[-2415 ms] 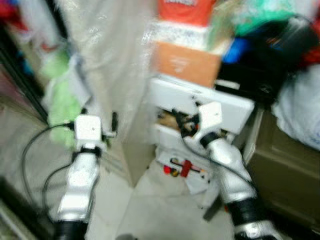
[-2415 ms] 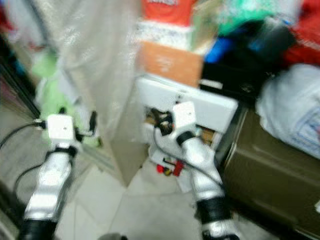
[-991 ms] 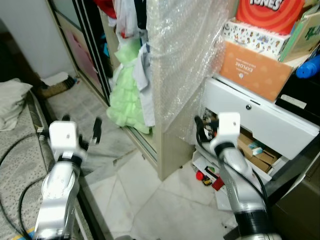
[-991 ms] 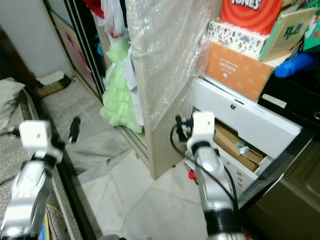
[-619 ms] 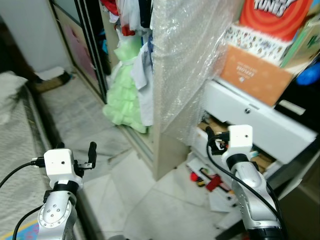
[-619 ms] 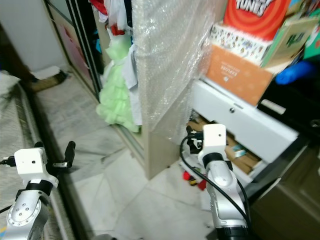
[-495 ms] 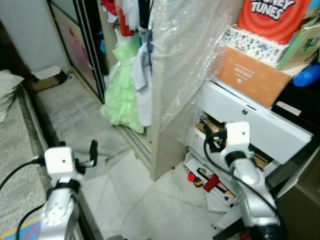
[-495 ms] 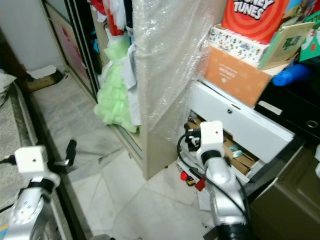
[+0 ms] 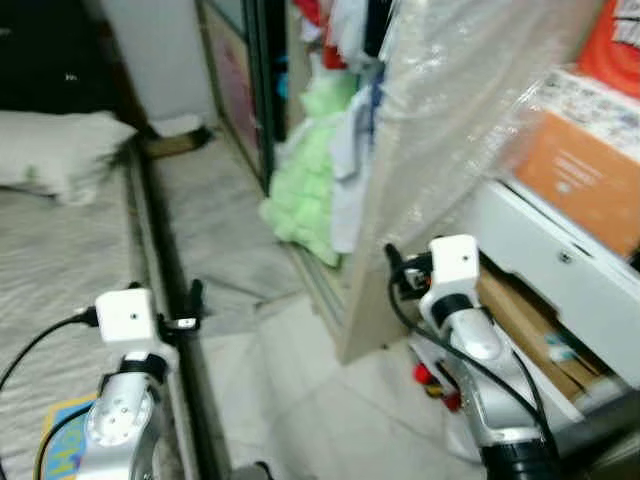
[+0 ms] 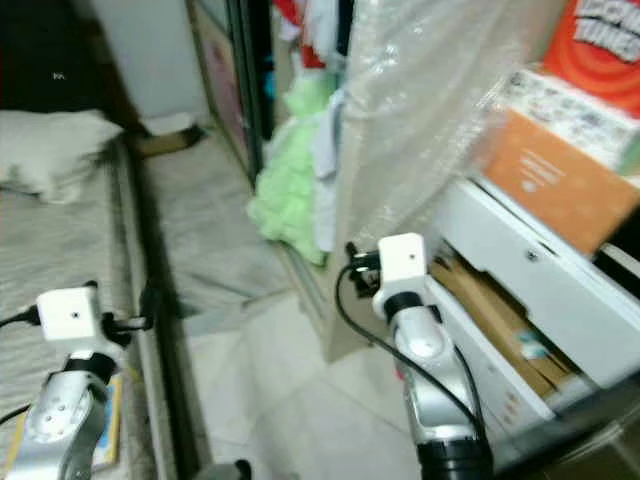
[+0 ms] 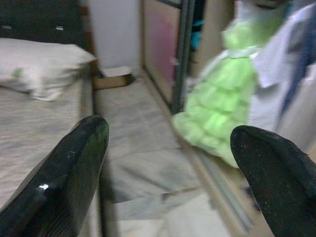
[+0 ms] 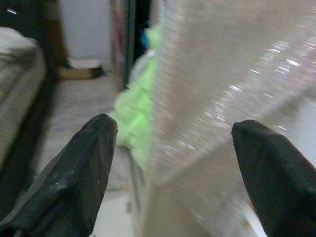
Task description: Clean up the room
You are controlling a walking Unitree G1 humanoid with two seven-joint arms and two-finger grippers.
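A pale tiled floor (image 9: 300, 400) is being viewed between a bed (image 9: 60, 250) carrying a white pillow (image 9: 60, 150) on the robot's left and a wardrobe (image 9: 300, 100) ahead. A frilly green garment (image 9: 310, 190) is hanging down to the floor at the wardrobe's sliding track, its long axis upright. A bubble-wrapped panel (image 9: 450, 130) is standing just beside it. An orange box (image 9: 580, 180) is resting on an open white drawer unit (image 9: 560, 280); red items (image 9: 435, 385) are lying on the floor below it. The left end effector (image 11: 168, 163) and the right end effector (image 12: 173, 173) are being held with fingers apart, empty.
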